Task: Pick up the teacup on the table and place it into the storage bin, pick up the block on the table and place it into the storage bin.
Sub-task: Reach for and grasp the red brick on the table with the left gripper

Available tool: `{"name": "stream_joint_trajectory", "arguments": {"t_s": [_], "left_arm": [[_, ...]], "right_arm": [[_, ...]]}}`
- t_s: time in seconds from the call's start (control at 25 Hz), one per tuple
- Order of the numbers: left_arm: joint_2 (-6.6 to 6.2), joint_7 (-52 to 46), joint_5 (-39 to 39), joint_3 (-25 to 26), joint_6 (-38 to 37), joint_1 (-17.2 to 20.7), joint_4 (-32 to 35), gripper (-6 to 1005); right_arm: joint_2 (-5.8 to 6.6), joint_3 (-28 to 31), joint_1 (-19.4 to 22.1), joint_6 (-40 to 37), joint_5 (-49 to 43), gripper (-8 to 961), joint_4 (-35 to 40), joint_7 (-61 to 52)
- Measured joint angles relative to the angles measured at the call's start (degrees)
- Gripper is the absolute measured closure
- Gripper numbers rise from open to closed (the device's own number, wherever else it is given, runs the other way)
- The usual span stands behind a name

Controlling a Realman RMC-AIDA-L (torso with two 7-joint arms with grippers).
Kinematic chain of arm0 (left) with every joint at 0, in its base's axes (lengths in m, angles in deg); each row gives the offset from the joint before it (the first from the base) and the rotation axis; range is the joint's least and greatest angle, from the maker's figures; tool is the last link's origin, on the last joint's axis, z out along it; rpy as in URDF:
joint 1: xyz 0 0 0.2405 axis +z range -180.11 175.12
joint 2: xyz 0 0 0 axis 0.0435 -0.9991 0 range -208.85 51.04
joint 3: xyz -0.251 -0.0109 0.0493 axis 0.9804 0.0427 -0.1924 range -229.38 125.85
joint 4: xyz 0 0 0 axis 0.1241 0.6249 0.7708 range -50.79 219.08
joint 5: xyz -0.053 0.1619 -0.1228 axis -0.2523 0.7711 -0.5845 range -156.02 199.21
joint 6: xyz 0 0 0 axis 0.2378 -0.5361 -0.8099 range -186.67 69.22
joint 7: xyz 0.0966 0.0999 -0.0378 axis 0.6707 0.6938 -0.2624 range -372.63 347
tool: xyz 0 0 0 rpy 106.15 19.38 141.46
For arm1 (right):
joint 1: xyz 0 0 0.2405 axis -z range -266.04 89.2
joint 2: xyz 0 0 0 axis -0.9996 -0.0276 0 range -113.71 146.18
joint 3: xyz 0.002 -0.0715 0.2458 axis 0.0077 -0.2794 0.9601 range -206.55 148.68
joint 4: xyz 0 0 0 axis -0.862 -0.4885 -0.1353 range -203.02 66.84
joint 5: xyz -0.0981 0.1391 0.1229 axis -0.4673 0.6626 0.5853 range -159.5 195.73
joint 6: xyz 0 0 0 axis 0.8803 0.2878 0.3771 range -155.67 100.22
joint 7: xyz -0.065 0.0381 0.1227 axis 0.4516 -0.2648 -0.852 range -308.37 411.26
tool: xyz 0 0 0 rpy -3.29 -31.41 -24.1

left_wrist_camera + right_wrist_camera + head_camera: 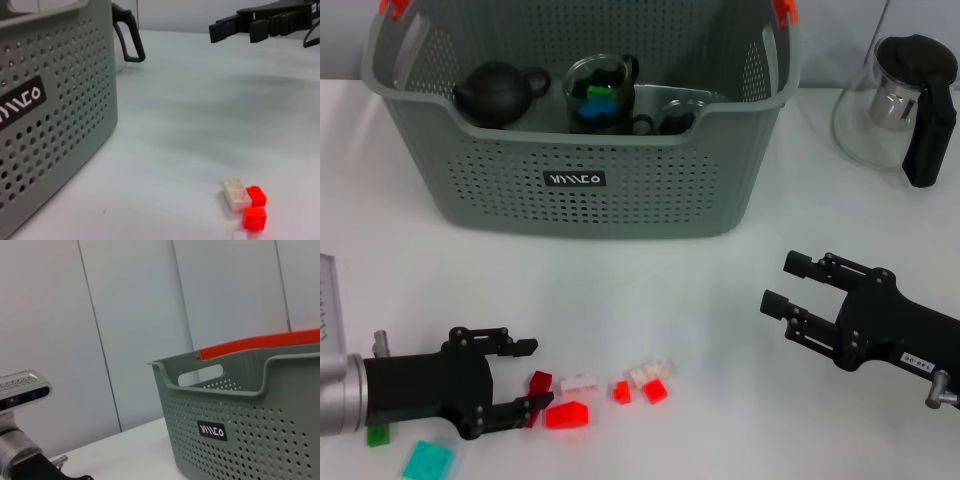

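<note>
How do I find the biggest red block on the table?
Start at the grey bin and come toward the robot to the scattered blocks. The big red block lies beside the left pincer, larger and flatter than the small red cubes nearby.

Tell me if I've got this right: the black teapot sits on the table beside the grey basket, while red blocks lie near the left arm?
Not quite. The head view shows the black teapot inside the grey basket, not beside it. The red blocks do lie by the left gripper.

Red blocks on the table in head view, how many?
4. A dark red block under the tip of one left tool finger, a large red block beside it, then two small ones by the white bricks. Others may be hidden under the arm.
</note>
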Motion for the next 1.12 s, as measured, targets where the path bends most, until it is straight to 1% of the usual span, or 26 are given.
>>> {"name": "stream_joint_trajectory", "arguments": {"t_s": [0.24, 0.6, 1.04, 1.12], "left_arm": [[0.14, 0.01, -0.16, -0.02, 2.68, -0.04, -0.54, 372], [0.17, 0.06, -1.55, 0.10, 4.76, -0.49, -1.08, 369], [0.10, 1.52, -6.18, 0.02, 7.40, -1.33, -0.68, 366], [-0.01, 1.55, -6.37, -0.11, 6.86, -1.45, -0.60, 365]], "right_arm": [[0.00, 0.00, 0.04, 0.03, 0.00, 314, -0.01, 0.00], [0.00, 0.00, 0.05, 0.33, 0.00, 315, -0.01, 0.00], [0.00, 0.00, 0.04, 0.38, 0.00, 316, -0.01, 0.00], [0.00, 0.00, 0.04, 0.38, 0.00, 316, -0.01, 0.00]]}}
